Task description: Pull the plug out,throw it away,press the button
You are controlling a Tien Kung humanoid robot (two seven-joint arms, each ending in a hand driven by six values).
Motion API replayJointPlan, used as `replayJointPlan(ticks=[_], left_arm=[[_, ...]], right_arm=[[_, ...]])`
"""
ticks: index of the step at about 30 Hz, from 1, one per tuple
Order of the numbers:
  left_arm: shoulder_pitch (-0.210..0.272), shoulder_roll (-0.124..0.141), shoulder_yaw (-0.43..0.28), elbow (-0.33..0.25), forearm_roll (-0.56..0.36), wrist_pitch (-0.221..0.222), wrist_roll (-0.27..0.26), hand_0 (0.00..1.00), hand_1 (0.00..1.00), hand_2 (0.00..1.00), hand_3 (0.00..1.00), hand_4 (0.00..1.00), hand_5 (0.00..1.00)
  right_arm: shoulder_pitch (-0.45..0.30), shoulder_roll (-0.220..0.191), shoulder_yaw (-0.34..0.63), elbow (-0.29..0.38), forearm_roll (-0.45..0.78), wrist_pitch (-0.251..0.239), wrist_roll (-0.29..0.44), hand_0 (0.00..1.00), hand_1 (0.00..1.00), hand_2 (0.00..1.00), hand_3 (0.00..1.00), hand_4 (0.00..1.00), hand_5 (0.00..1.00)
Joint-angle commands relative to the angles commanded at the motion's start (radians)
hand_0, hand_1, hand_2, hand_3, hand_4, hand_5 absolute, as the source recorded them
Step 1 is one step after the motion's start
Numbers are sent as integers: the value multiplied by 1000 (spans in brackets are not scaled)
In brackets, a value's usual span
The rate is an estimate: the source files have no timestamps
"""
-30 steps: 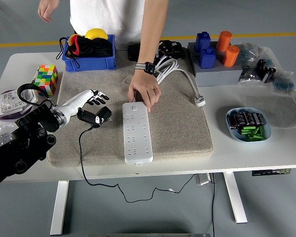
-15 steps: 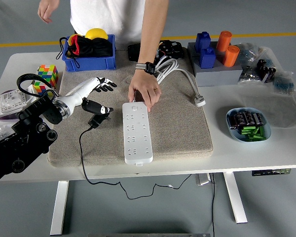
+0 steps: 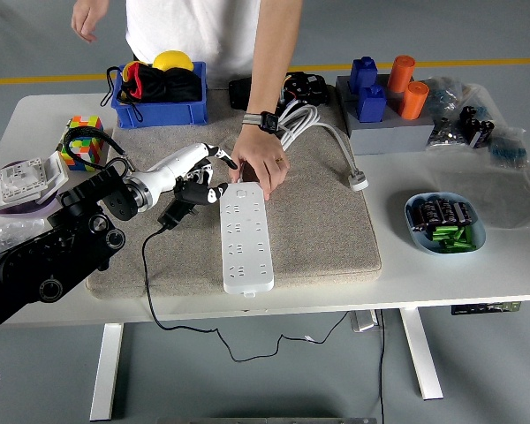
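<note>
— Plug (image 3: 178,212), black and blocky, is lying on the beige mat (image 3: 318,221) just left of the white power strip (image 3: 246,238), already out of its sockets. Are we gripping it?

— We're hovering our left hand (image 3: 199,172) just above it, fingers (image 3: 214,152) loosely spread, holding nothing.

— And the button?

— We're judging it sits at the strip's far end, right of our fingertips, where a person's hand (image 3: 261,166) is resting. The strip is running lengthwise, away from us.

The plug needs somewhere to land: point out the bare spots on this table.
Bare mat lies right of the power strip, below the white cable. Bare table runs from the mat to the battery bowl. Crowded: left end around the left hand and the back row.
</note>
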Motion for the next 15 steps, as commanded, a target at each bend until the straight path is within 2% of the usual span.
replayJointPlan(ticks=[6, 10, 11, 15], left_arm=[[-59, -24, 83, 62, -29, -34, 51, 72, 2, 90, 677, 406, 2], [-91, -39, 144, 97, -48, -39, 58, 72, 2, 90, 677, 406, 2], [-97, -43, 153, 104, -51, -39, 58, 65, 2, 91, 676, 442, 2], [-112, -58, 174, 130, -65, -38, 57, 65, 2, 91, 676, 442, 2]], right_arm=[[2, -2, -2, 2, 1, -3, 2, 757, 668, 655, 621, 668, 506], [3, -2, -5, 2, 3, -3, 2, 757, 668, 655, 621, 668, 506], [2, -2, -5, 1, 4, -3, 2, 757, 668, 655, 621, 668, 505], [1, -4, -7, 0, 5, -3, 2, 757, 668, 655, 621, 668, 505]])
